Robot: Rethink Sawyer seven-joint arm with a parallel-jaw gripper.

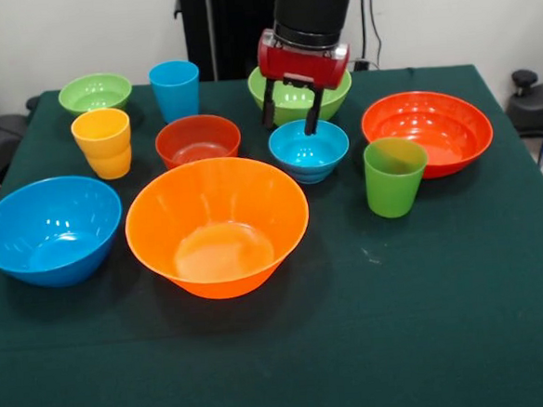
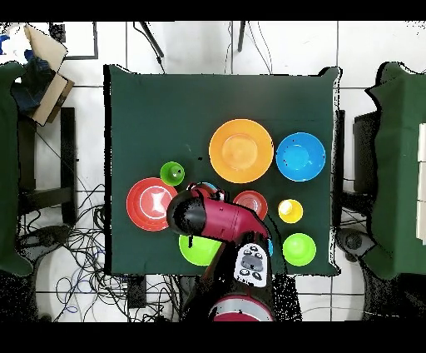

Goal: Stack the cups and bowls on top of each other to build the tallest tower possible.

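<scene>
Spreading apart: two dark fingers (image 1: 313, 118) of the gripper (image 1: 291, 114), gripping nothing, tips hanging just over the far rim of the small blue bowl (image 1: 309, 150). Hiding, in the front view, the middle of the green bowl (image 1: 332, 91) right behind that gripper. Vanishing almost wholly beneath the red and black arm (image 2: 218, 218) in the overhead view: that small blue bowl, with only a sliver perhaps showing, and the fingers themselves not showing there at all.

Sitting just beside the small blue bowl on the dark green bench (image 1: 429, 323): a small red bowl (image 1: 198, 140) on one side, a wide shallow red-orange bowl (image 1: 427, 130) on the other, with a green cup (image 1: 393, 175) in front of its rim and overlapping it in the picture. Standing near the front, the large orange bowl (image 1: 217, 226), with a large blue bowl (image 1: 50, 229) next to it. Resting farther back: a yellow-orange cup (image 1: 103, 143), seemingly two nested, though hard to tell; a blue cup (image 1: 175, 90), largely covered by the arm from overhead; and a small green bowl (image 1: 95, 93) by the corner.

Standing apart, every piece upright on the bench, no tower showing.

Trailing over the floor around the bench in the overhead view: tangled cables (image 2: 79, 225).
</scene>
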